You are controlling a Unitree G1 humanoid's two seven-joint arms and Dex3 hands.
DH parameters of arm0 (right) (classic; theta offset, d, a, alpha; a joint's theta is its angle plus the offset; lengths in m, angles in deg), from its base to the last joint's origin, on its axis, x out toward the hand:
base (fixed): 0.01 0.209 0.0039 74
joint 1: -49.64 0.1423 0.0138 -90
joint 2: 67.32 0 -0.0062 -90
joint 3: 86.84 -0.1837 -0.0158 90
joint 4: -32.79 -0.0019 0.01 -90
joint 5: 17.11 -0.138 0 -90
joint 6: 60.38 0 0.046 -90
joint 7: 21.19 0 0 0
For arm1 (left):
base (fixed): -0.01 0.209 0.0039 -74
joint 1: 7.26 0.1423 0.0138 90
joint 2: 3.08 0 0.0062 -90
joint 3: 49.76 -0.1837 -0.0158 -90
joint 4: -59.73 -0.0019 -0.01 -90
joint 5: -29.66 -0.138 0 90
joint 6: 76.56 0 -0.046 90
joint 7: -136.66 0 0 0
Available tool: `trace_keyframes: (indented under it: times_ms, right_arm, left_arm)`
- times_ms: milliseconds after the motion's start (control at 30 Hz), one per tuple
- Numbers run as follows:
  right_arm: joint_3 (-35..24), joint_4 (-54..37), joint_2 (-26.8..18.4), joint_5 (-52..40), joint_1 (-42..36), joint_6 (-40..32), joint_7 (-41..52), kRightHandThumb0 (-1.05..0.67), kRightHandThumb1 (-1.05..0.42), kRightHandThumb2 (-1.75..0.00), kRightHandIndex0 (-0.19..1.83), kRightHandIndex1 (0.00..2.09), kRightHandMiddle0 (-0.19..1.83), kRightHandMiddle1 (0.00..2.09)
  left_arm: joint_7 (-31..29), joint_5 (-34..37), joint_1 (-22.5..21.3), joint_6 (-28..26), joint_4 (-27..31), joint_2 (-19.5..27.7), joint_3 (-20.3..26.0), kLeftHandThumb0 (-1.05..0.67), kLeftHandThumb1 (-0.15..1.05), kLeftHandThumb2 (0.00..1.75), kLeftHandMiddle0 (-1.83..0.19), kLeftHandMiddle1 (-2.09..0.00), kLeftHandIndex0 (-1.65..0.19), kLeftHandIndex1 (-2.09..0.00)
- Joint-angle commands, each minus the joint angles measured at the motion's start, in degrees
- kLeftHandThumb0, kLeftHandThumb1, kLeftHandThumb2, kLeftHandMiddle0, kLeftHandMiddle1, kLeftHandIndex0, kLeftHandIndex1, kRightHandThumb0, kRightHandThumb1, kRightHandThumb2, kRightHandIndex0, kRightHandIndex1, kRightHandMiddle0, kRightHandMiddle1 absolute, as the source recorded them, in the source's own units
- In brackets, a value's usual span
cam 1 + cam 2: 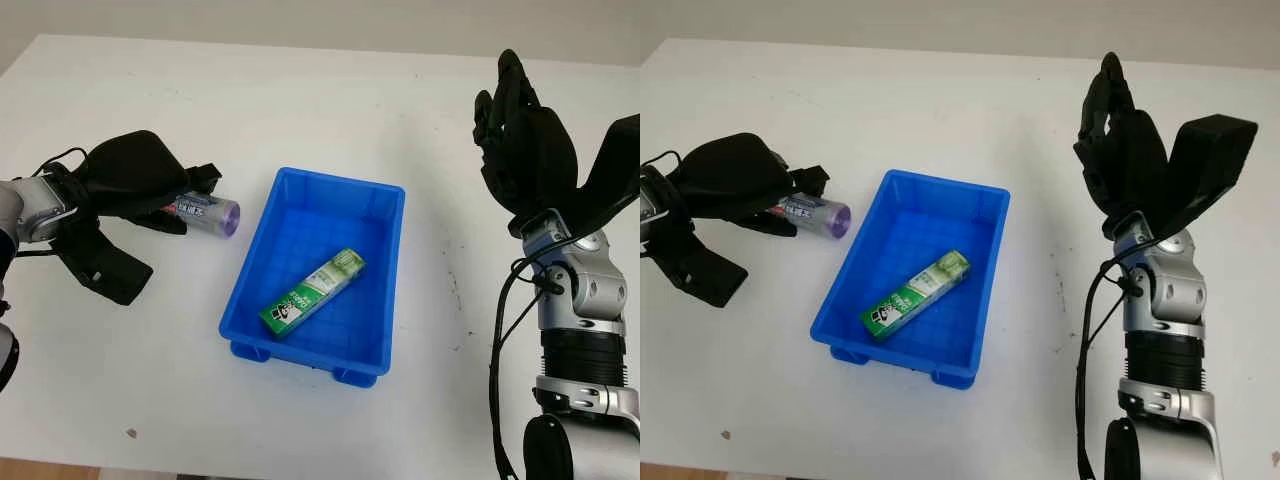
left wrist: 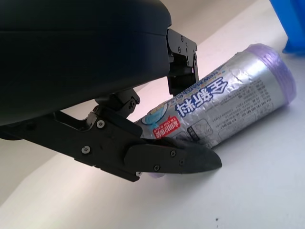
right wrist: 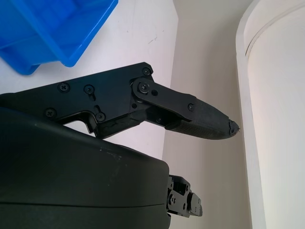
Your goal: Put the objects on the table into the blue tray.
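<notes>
The left hand (image 1: 135, 185) closes round the roll (image 1: 210, 212) at the tray's (image 1: 392, 285) nine o'clock (light, slick film, likely squashy), best gripped mid-body; the right hand (image 1: 520, 135) hangs open at three o'clock.

**Tray, box and roll on the worktop**

I am seeing the blue tray (image 1: 384, 262) sitting mid-worktop, rectangular and open-topped. A green and white box (image 1: 313, 292) is lying flat and diagonal on its floor. Just left of the tray, a silvery roll with purple ends (image 1: 208, 212) is lying on its side, printed label showing, touching the worktop.
</notes>
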Motion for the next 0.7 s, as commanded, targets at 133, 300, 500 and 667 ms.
trace_keyframes:
  times_ms: [133,300,500,667]
  right_arm:
    - [-0.3,-0.9,-0.1,-0.1,-0.6,0.4,-0.4,-0.66,-1.05,-0.72,-0.19,0.00,-0.19,0.00]
    - [-0.4,-0.6,-0.1,-0.4,-0.8,0.8,0.3,-0.65,-1.05,-0.73,-0.19,0.00,-0.19,0.00]
    - [0.1,-0.5,-0.2,0.1,-0.9,1.3,0.7,-0.67,-1.05,-0.72,-0.19,0.00,-0.19,0.00]
    - [0.1,-0.8,-0.3,0.1,-1.2,1.5,0.9,-0.67,-1.05,-0.71,-0.19,0.00,-0.19,0.00]
  left_arm:
    - [-2.1,10.0,-0.8,0.9,-0.6,0.0,7.0,-0.45,1.05,0.46,-0.72,-2.09,-0.20,-2.09]
    - [-8.3,22.4,-1.1,2.3,1.4,0.3,15.9,-0.50,1.05,0.53,-0.74,-2.09,-0.13,-2.09]
    - [-23.2,46.2,4.0,4.7,12.7,-3.2,30.3,-0.45,1.05,0.45,-0.98,-2.09,-0.56,-2.09]
    - [-34.3,58.6,10.8,-1.0,28.3,-6.3,36.4,-0.42,1.05,0.40,-1.04,-2.09,-0.65,-2.09]
